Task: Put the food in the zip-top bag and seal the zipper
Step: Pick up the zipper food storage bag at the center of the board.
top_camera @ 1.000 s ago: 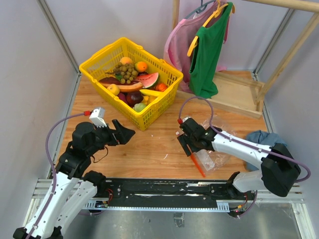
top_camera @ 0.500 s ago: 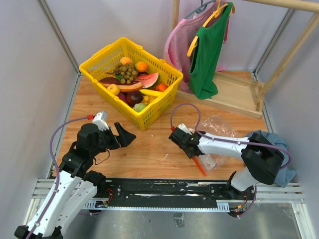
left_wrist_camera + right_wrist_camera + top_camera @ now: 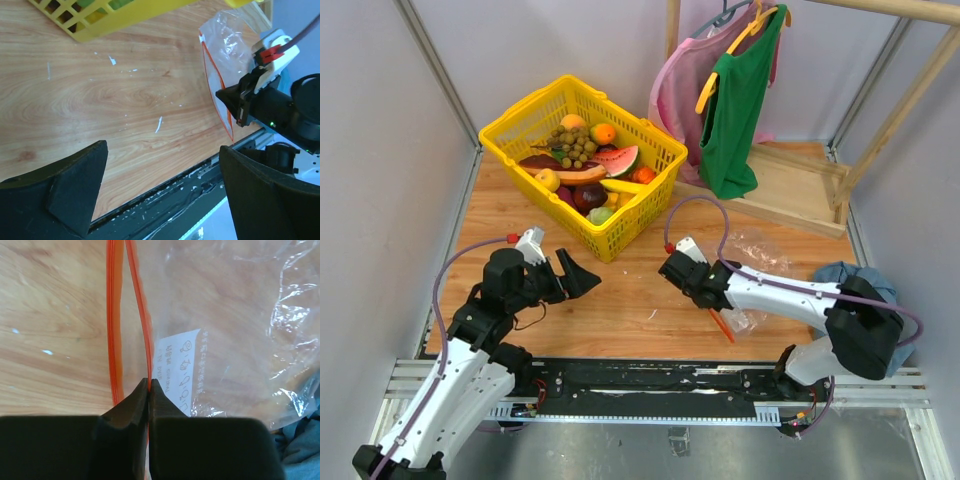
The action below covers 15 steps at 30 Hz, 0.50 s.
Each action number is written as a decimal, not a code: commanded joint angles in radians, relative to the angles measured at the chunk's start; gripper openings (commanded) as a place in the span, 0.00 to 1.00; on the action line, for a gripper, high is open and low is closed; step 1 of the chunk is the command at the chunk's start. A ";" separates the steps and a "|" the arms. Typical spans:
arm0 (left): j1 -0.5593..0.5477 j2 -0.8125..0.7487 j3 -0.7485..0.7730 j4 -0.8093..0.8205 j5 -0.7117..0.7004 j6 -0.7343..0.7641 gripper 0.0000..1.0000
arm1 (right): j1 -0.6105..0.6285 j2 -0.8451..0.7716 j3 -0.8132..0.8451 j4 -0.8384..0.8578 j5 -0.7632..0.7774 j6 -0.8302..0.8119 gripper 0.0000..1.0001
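The zip-top bag (image 3: 760,250) lies crinkled on the wooden table at the right, its white label (image 3: 182,367) facing up. Its mouth is parted: the two red-orange zipper (image 3: 114,315) strips run side by side. My right gripper (image 3: 149,382) is shut on the inner strip near the label, seen also in the top view as the right gripper (image 3: 706,300) and from the left wrist (image 3: 220,94). The food (image 3: 585,160) sits in the yellow basket (image 3: 535,105). Left of the bag, my left gripper (image 3: 575,280) hovers over bare wood, open and empty (image 3: 162,150).
A green top (image 3: 735,100) and a pink garment hang from a wooden rack (image 3: 800,190) at the back right. A blue cloth (image 3: 850,275) lies at the right edge. A black rail (image 3: 650,380) runs along the near table edge.
My right gripper has closed onto the zipper strip. The left arm has crept slightly to the right, still open.
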 commanded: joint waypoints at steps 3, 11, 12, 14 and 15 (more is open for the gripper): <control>-0.027 0.007 -0.009 0.112 0.048 -0.061 0.95 | 0.021 -0.111 0.092 -0.027 -0.011 0.058 0.01; -0.235 0.072 0.028 0.189 -0.140 -0.141 0.93 | 0.021 -0.185 0.173 -0.035 -0.068 0.121 0.01; -0.281 0.086 0.038 0.191 -0.194 -0.153 0.93 | 0.021 -0.191 0.182 -0.035 -0.102 0.131 0.01; -0.372 0.111 0.057 0.209 -0.296 -0.177 0.93 | 0.020 -0.199 0.201 -0.043 -0.121 0.155 0.01; -0.415 0.124 0.065 0.222 -0.347 -0.188 0.93 | 0.019 -0.203 0.209 -0.046 -0.130 0.170 0.01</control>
